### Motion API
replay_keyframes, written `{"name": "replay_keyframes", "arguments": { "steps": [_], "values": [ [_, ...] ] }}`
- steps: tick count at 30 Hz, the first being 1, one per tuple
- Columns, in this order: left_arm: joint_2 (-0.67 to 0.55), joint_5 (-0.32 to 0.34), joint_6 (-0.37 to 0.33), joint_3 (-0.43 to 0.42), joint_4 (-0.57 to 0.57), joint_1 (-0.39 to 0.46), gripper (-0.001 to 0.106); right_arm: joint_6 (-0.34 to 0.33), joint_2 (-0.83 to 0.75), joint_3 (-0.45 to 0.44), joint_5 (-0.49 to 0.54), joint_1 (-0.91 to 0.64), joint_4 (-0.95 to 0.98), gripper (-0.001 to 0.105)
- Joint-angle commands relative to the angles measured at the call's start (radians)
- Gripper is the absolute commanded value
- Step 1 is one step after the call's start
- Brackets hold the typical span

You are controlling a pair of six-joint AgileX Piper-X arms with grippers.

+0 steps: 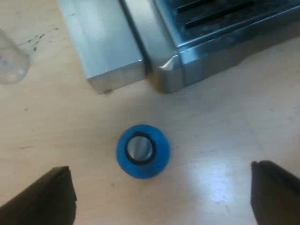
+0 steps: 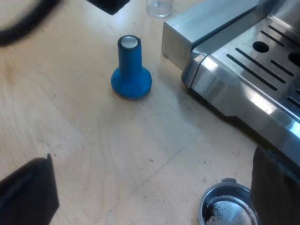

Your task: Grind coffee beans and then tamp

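Note:
A blue tamper [image 1: 142,151] stands upright on the wooden table, its silver-capped top facing up. My left gripper [image 1: 161,197] hovers above it, open wide, with the tamper just beyond the gap between its fingers. In the right wrist view the tamper [image 2: 131,70] stands a short way from the machine's corner. My right gripper [image 2: 152,197] is open and low over the table, well short of the tamper. The metal holder's basket [image 2: 228,208], with dark coffee traces inside, lies close to one right finger [image 2: 276,187]; its handle is hidden.
The espresso machine's steel drip tray [image 2: 262,79] with its slotted grate and a steel block [image 2: 197,28] beside it stand near the tamper. A clear measuring glass [image 2: 159,7] stands beyond the tamper, by the block [image 1: 108,51].

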Motion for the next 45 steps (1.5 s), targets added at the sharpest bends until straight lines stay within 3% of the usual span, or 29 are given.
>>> {"name": "replay_keyframes", "arguments": {
  "steps": [1,2,6,7,14,22,32,38,39,45],
  "values": [
    [0.075,-0.039,0.004,-0.005,-0.031,0.000,0.078,-0.014,-0.001,-0.005,0.000,-0.002,-0.014,0.085],
    [0.140,-0.039,0.004,-0.005,-0.030,0.000,0.078,-0.011,-0.001,-0.005,-0.001,-0.002,-0.014,0.085],
    [0.212,-0.039,0.004,-0.005,-0.034,0.000,0.078,0.009,-0.001,-0.005,-0.001,-0.002,-0.011,0.085],
    [0.292,-0.039,0.004,-0.005,-0.056,0.000,0.078,0.009,-0.001,-0.005,-0.001,-0.002,-0.011,0.085],
    [0.453,-0.039,0.004,-0.005,-0.122,0.000,0.078,0.053,-0.001,-0.005,-0.001,-0.002,-0.011,0.085],
    [0.527,-0.039,0.006,-0.005,-0.166,0.000,0.078,0.053,-0.001,-0.005,-0.001,-0.002,-0.011,0.085],
    [0.528,-0.040,0.011,0.043,-0.189,0.000,0.077,0.053,-0.001,-0.005,-0.001,-0.002,-0.011,0.085],
    [0.528,-0.040,0.032,0.048,-0.221,0.000,0.055,0.053,-0.001,-0.005,-0.001,-0.002,-0.011,0.085],
    [0.528,-0.040,0.032,0.048,-0.227,0.000,0.046,0.053,-0.001,-0.005,-0.001,-0.002,-0.011,0.085],
    [0.528,-0.040,0.034,0.048,-0.227,0.000,0.043,0.053,-0.001,-0.005,-0.001,-0.002,-0.011,0.085]
  ]
}}
